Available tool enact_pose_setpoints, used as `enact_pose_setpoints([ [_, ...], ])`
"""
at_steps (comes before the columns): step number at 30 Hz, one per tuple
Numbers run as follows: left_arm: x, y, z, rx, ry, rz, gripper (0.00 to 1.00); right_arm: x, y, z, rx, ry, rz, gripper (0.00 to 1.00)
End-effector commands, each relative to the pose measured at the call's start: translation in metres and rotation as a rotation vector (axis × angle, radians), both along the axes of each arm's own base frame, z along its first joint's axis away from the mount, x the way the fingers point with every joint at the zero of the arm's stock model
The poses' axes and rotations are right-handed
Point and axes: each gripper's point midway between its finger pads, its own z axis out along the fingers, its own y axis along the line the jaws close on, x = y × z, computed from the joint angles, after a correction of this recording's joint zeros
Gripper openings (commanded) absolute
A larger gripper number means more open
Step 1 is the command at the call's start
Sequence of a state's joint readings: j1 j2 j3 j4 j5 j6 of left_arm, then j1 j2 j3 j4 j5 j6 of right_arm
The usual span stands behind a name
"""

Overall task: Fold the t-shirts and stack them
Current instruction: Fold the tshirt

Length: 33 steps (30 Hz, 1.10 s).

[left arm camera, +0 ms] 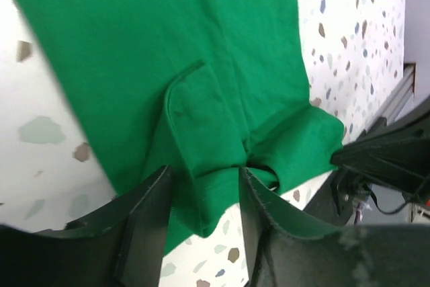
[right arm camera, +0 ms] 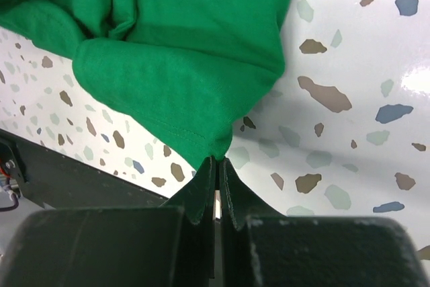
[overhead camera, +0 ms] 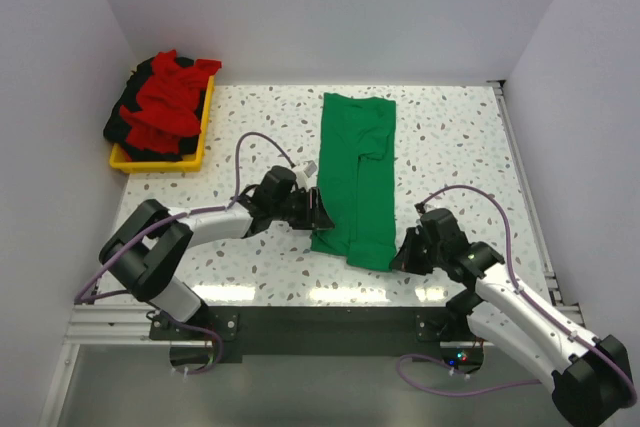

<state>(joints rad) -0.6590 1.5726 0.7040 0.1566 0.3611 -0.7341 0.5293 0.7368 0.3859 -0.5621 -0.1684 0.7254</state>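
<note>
Yellow tray (overhead camera: 204,135): far-left corner of the speckled table (overhead camera: 450,137), heaped with red and black shirts (overhead camera: 165,97).
Left gripper (left arm camera: 205,216): jaws apart, astride the near-left hem, with cloth between them (not pinched).
Green t-shirt (overhead camera: 357,179): long folded strip, flat at mid-table.
Right gripper (right arm camera: 216,169): jaws pressed together, clamping the near-right corner.

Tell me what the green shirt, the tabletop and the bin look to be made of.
The green shirt: soft knit cloth, likely cotton jersey, matte; it creases and shows a stitched hem. The tabletop: hard, glossy, white with terrazzo-like speckles; it reflects lights, possibly laminate. The bin: probably smooth yellow plastic, judging by its thin rigid wall.
</note>
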Motion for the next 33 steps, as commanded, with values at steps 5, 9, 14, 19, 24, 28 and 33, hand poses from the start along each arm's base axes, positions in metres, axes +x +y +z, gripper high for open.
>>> enact_pose_setpoints([
  [5,-0.035,-0.022,0.032,-0.071,-0.091,-0.169,0.39,-0.007,-0.006,0.001,-0.019,0.010,-0.009,0.00],
  [9,-0.063,-0.014,0.022,-0.040,-0.065,-0.193,0.34,-0.008,-0.006,0.005,-0.009,0.007,-0.012,0.00],
  [14,-0.095,-0.002,0.012,-0.031,-0.034,-0.221,0.34,-0.014,-0.009,0.006,-0.014,0.018,-0.009,0.00],
  [19,-0.098,0.014,0.018,-0.032,-0.049,-0.153,0.41,-0.016,-0.011,0.003,-0.022,0.027,-0.008,0.00],
  [24,-0.064,0.029,0.036,0.079,-0.125,0.019,0.50,-0.015,-0.009,-0.001,-0.021,0.034,-0.009,0.00],
  [28,-0.042,0.027,0.033,0.189,-0.148,0.042,0.51,-0.014,-0.012,-0.004,-0.034,0.035,-0.017,0.00],
  [33,-0.022,0.018,0.030,0.268,-0.183,0.014,0.51,-0.012,-0.010,-0.006,-0.031,0.033,-0.021,0.00],
])
